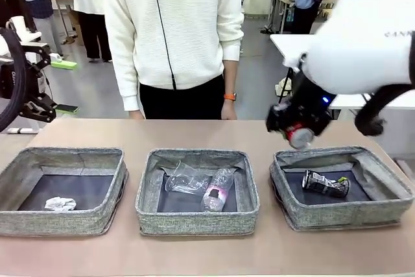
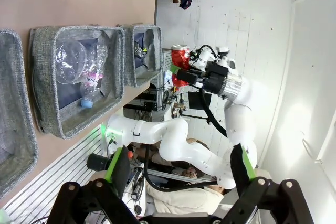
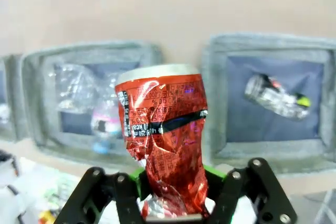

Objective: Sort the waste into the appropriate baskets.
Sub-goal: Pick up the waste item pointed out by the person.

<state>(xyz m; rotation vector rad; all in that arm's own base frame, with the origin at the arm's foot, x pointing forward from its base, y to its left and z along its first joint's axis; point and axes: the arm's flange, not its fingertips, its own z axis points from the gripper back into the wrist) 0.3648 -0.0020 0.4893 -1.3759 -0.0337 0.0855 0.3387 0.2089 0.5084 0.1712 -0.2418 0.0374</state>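
Note:
My right gripper (image 1: 293, 128) is shut on a crumpled red can (image 1: 301, 137) and holds it in the air above the far left corner of the right basket (image 1: 343, 215). In the right wrist view the red can (image 3: 164, 129) stands upright between the green pads (image 3: 210, 174). A crushed black-white can (image 1: 325, 183) lies in the right basket. The middle basket (image 1: 198, 220) holds a clear cup (image 1: 187, 178) and a clear bottle (image 1: 218, 190). A white paper ball (image 1: 60, 204) lies in the left basket (image 1: 61, 223). My left gripper (image 2: 178, 156) is open and holds nothing, well away from the baskets.
A person in a white sweater (image 1: 172, 24) stands at the table's far edge, hands hanging by the edge. My left arm (image 1: 26, 92) stays off the table's left end. Bare tabletop (image 1: 194, 134) lies between the baskets and the person.

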